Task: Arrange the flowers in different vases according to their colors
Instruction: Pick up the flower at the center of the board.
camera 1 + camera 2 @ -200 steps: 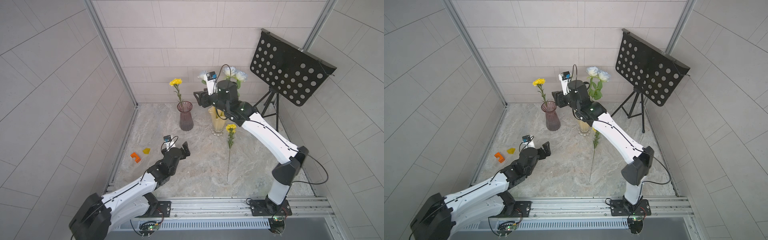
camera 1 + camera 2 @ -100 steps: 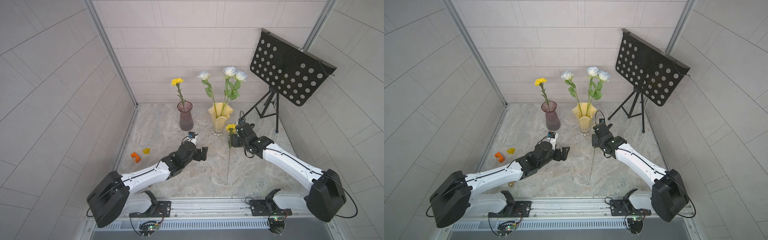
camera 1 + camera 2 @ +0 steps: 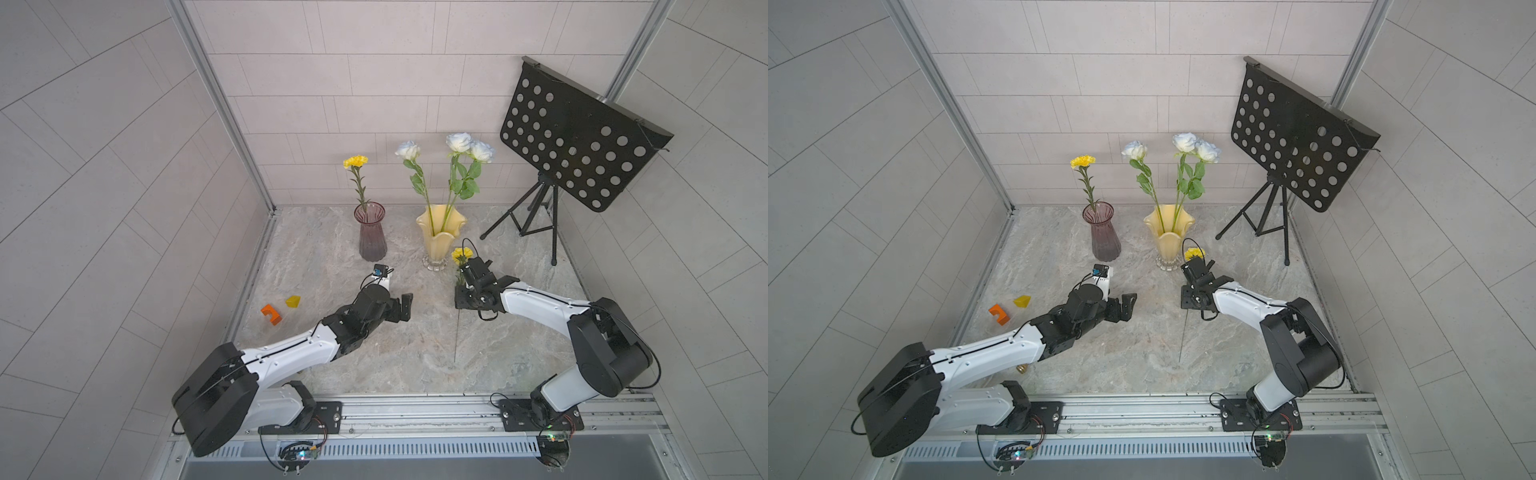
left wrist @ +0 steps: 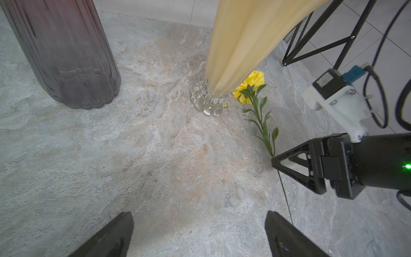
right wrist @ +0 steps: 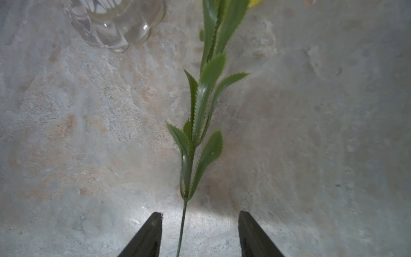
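Three white roses (image 3: 459,143) are housed in the pale yellow vase (image 3: 441,237), one yellow bloom (image 3: 355,161) in the purple vase (image 3: 371,232); the last yellow flower (image 5: 200,124) is left on the surface (image 3: 332,257) beside the pale yellow vase, straddled ungripped by the half-open right gripper (image 5: 200,213).

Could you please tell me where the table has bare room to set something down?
Bare: the back corner left of the purple vase; the front strip between the left arm and the lying flower's stem. Crowded beside the yellow vase, where that flower and the right gripper meet.
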Controlling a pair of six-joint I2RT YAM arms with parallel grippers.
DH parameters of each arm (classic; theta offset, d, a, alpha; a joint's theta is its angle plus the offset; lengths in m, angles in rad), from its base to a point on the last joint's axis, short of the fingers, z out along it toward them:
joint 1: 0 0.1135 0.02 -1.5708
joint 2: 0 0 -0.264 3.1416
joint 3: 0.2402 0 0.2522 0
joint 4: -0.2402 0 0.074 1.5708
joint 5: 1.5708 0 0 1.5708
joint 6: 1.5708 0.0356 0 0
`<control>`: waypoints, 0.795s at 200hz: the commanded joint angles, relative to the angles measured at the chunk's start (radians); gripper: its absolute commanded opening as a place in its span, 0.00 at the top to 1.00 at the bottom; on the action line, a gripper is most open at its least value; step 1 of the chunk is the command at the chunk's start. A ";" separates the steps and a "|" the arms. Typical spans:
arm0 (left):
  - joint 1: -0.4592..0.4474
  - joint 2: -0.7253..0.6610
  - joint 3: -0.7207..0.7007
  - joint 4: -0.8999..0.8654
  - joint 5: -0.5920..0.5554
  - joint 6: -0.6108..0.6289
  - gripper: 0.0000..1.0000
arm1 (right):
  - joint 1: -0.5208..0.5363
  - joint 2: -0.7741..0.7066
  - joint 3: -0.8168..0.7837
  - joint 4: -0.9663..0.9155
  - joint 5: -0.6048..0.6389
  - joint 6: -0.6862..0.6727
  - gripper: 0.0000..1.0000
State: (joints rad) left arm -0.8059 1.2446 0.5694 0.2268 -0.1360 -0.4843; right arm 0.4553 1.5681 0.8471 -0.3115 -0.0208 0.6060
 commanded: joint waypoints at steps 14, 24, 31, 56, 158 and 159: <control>-0.004 -0.006 0.001 0.004 -0.020 0.010 0.00 | 0.002 0.048 0.019 0.010 -0.010 0.017 0.46; -0.004 -0.005 0.002 0.003 -0.019 0.010 0.00 | 0.001 0.060 0.020 0.011 -0.010 0.018 0.47; -0.004 -0.006 0.003 0.003 -0.018 0.010 0.00 | 0.001 0.067 0.022 0.011 -0.010 0.020 0.47; -0.004 -0.004 0.002 0.003 -0.020 0.009 0.00 | 0.001 0.081 0.022 0.014 -0.013 0.024 0.52; -0.004 -0.030 -0.005 -0.012 -0.070 0.001 0.00 | 0.001 0.090 0.026 0.020 -0.033 0.035 0.72; -0.004 -0.030 -0.005 -0.013 -0.071 0.000 0.00 | 0.002 0.090 0.026 0.020 -0.033 0.035 0.72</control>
State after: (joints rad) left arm -0.8059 1.2396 0.5694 0.2245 -0.1749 -0.4850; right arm 0.4553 1.6436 0.8639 -0.2764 -0.0490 0.6338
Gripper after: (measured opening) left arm 0.999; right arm 0.306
